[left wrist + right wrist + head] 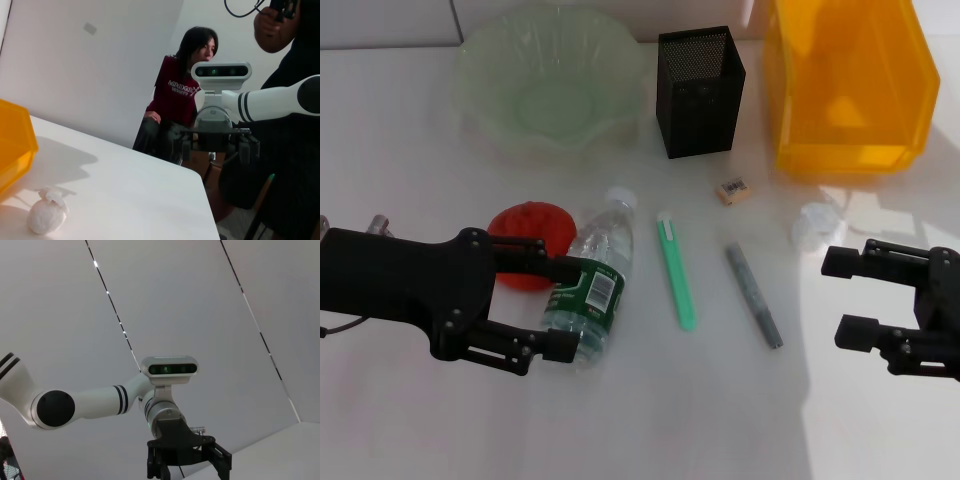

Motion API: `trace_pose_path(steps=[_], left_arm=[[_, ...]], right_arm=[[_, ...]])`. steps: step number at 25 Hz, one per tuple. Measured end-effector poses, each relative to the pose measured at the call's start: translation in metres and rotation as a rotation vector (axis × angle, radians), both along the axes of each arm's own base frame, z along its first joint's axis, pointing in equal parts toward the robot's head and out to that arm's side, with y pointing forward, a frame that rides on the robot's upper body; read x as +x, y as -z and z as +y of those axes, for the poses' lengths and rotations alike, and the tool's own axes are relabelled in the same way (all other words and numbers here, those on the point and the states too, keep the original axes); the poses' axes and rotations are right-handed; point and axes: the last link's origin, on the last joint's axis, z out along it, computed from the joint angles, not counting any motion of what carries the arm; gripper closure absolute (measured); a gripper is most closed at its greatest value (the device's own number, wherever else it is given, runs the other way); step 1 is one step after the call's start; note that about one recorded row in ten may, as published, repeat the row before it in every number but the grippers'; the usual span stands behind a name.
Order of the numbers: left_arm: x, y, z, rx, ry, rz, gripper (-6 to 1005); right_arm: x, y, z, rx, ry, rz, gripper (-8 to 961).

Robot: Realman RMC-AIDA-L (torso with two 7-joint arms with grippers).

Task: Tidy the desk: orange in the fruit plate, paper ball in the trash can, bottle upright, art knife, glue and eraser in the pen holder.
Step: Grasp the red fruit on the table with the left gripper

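The bottle (600, 270) lies on its side, white cap pointing away from me. My left gripper (567, 307) is open, its fingertips well above the bottle, only overlapping its green label in my view. The orange (525, 235) sits just behind its upper finger. The green art knife (676, 272), the grey glue stick (753, 296), the eraser (732, 190) and the paper ball (817, 226) lie on the table. My right gripper (848, 296) is open and empty, near the paper ball. The fruit plate (480, 70), pen holder (700, 92) and trash can (845, 90) stand at the back.
The left wrist view shows the paper ball (47, 215), a corner of the trash can (15, 145), my right gripper (215, 142) farther off and people behind the table's edge. The right wrist view shows my left gripper (187, 460) against a wall.
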Motion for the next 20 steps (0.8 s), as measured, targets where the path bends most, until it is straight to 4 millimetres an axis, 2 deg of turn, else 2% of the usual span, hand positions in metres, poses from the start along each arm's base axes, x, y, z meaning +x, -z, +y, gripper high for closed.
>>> trace_pose_path(steps=[12,17,20], left_arm=[[-0.002,-0.004,0.002,0.025,-0.006,0.004,195],[-0.008,-0.015,0.014,0.132,-0.040,0.038,208],[-0.023,-0.025,0.033,0.283,-0.114,0.107,216]], right_arm=[[0.001,0.001,0.002,0.008,0.009,-0.008,201],[0.001,0.000,0.002,0.013,0.013,-0.006,201],[0.002,0.000,0.001,0.014,0.019,-0.005,202]])
